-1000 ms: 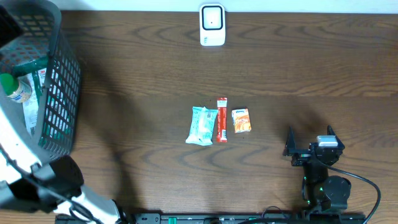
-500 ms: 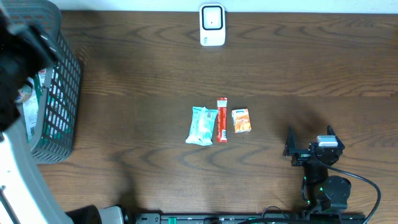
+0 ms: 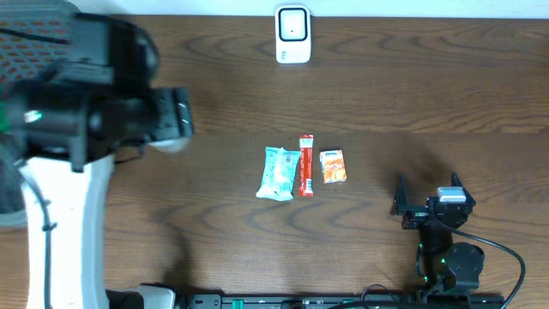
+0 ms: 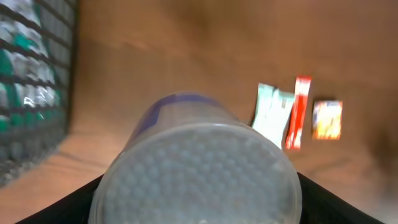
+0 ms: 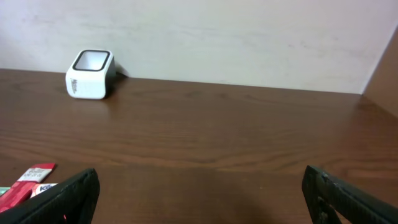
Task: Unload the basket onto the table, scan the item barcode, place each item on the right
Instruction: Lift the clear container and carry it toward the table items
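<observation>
1. One round tub (image 4: 199, 165), clear with a purple rim, is in the grip of the left fingers (image 4: 56, 208); one dark finger shows on each side of it, so they stand wide around it, and its dotted flat end faces the wrist camera
2. The tub is above the tabletop (image 3: 429, 94), between the basket (image 4: 31, 93) on the left and the group of small items in the middle
3. One white scanner (image 3: 292, 34) stands at the far edge of the tabletop, well apart from the tub
4. Three small items lie side by side in the middle: one teal packet (image 3: 279, 173), one red stick (image 3: 305, 178) and one orange box (image 3: 332, 166)
5. The stick is just beside the packet; the box lies a little apart
6. The right fingers (image 5: 62, 196) are spread wide and hold nothing, near the front right of the tabletop
7. One basket is seen; what it contains is too blurred to count
</observation>
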Robot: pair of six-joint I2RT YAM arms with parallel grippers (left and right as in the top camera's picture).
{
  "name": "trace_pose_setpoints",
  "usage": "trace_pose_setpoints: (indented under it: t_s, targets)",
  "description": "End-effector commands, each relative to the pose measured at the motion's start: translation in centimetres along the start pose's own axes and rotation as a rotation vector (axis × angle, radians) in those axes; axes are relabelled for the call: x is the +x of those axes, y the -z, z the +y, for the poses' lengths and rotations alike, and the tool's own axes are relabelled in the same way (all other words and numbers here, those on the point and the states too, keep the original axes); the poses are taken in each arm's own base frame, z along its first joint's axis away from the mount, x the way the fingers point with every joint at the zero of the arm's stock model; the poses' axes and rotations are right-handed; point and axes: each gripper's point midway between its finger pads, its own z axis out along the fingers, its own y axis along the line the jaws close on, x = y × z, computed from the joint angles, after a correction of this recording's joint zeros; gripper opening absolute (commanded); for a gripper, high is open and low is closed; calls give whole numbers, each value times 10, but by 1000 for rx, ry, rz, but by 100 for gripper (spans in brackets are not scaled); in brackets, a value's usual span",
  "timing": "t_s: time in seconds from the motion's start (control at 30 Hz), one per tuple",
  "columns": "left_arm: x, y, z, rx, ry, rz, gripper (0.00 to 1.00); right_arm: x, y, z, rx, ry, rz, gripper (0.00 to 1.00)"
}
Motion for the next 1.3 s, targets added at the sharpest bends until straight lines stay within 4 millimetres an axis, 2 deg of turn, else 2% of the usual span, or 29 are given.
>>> trace_pose_setpoints:
  t_s: [0.0,0.3,0.43,0.7,0.87,1.17,1.27]
  targets:
    - [34,-21,0,-53,-11,164,62,1,0,-1,4,4,3,99]
    - [88,-74,-1,-140,4,417,59,1,0,-1,4,4,3,99]
    - [108,-97,-13,-117,-9,567,58,1,0,-1,4,4,3,99]
    - [133,-142,-38,-155,-127,809,58,1,0,-1,4,4,3,99]
    - [145,-164,-46,-197,-181,900,59,1,0,-1,4,4,3,99]
    - [153,-206,-63,-205,-230,913,59,1,0,-1,4,4,3,99]
    - [154,-215,-66,-205,-236,911,59,1,0,-1,4,4,3,99]
